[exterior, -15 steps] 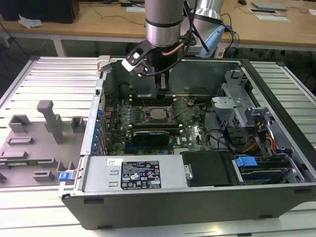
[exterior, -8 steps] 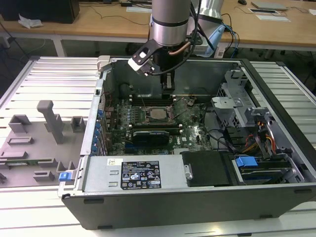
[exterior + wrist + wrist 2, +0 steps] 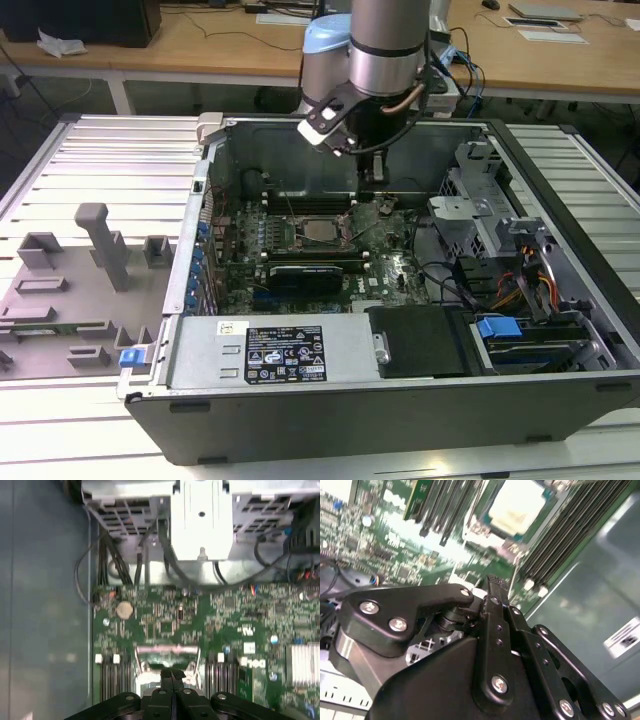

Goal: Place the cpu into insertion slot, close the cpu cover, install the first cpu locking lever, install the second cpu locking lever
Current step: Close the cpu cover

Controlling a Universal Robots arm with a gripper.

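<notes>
The arm comes down from the upper middle of the exterior view into an open computer case point(image 3: 560, 190) that lies on a ribbed metal table point(image 3: 90, 160). Its gripper point(image 3: 373, 185) hangs just above the green motherboard point(image 3: 395, 270), towards the back wall of the case. In both wrist views the black fingers point(image 3: 167, 677) are pressed together at their tips, clenched, with nothing visible between them. The cpu point(image 3: 322, 231) sits in its socket at the middle of the board, a little towards the exterior view's left of the gripper and nearer the front of the case. Its pale top shows clearly in the second wrist view point(image 3: 520, 505), apart from the fingertips. A silver frame, the cpu cover point(image 3: 487, 534), appears to lie flat around the chip, though I cannot tell whether it is latched. Dark memory slots point(image 3: 560, 535) run alongside the socket. At the exterior view's left a grey fixture tray point(image 3: 90, 260) rests on the table beside the case.
</notes>
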